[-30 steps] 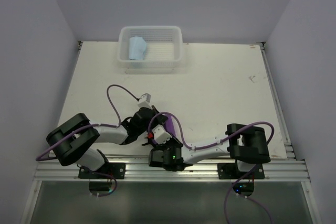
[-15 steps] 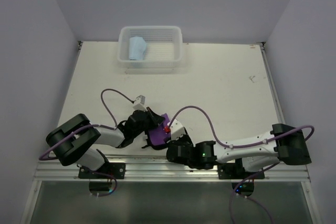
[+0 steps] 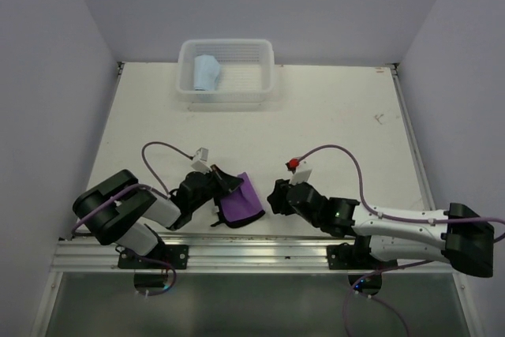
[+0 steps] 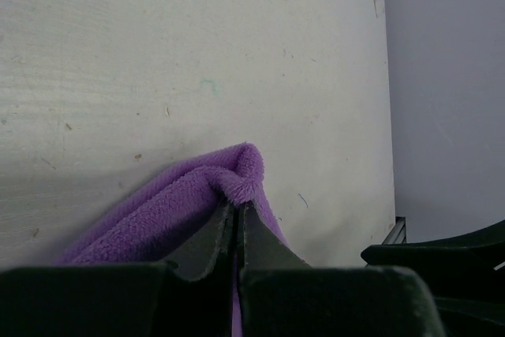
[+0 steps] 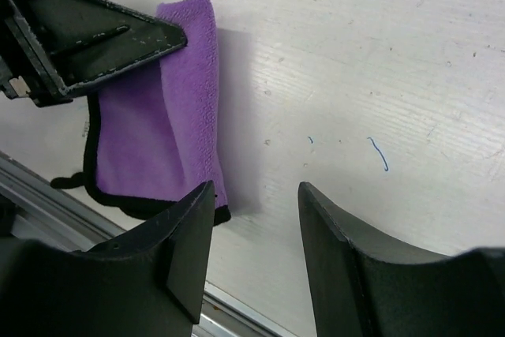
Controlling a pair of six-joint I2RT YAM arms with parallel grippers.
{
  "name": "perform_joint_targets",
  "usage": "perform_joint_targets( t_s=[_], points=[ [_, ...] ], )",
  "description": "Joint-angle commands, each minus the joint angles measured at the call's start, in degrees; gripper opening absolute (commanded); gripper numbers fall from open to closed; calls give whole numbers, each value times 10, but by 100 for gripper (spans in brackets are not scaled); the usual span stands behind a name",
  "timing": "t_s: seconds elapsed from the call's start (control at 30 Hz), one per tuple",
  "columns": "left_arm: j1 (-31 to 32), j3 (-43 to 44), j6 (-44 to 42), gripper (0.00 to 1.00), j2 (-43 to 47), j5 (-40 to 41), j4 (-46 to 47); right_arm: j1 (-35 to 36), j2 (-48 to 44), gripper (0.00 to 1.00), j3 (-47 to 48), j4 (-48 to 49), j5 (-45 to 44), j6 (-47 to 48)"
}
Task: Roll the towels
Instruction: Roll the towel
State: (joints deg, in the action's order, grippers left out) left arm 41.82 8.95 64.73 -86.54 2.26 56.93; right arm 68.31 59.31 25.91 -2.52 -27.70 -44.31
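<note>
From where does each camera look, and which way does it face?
Top external: above and behind, looking down on the table; both arms show.
Left wrist: on the left arm, low, facing across the table; left gripper pinches the purple towel.
Right wrist: on the right arm, looking down; open right gripper shows.
Shared: all three see the purple towel.

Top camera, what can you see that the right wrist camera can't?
Only the top view: the basket holding the blue towel, at the table's far edge. Only the right wrist view: the open gap between the right gripper's fingers, and small blue marks on the table. Both: the purple towel with its black edge, pinched by the shut left gripper.
</note>
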Motion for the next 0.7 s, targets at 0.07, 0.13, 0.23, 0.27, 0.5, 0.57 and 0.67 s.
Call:
perform_joint_targets(
  t_s=[0.07, 0.13, 0.23, 0.27, 0.5, 0.57, 0.67],
  points=[
    [-14, -17, 15, 0, -21, -20, 110, -18, 23, 51, -2, 77, 84, -32],
    [-16, -17, 14, 0, -21, -20, 112, -18, 46, 52, -1, 101, 99, -38],
    [-17, -19, 11, 0, -18, -19, 113, -19, 69, 52, 1, 128, 107, -44],
    [-17, -19, 10, 0, -16, -20, 113, -19, 77, 52, 2, 132, 108, -43],
    [-20, -14, 9, 0, -13, -19, 100, -18, 144, 51, 40, 142, 114, -27],
    [-21, -14, 9, 0, -13, -20, 100, -18, 157, 50, 47, 136, 111, -20],
    [-23, -13, 10, 0, -13, -19, 95, -17, 158, 42, 47, 132, 108, -14]
  ],
)
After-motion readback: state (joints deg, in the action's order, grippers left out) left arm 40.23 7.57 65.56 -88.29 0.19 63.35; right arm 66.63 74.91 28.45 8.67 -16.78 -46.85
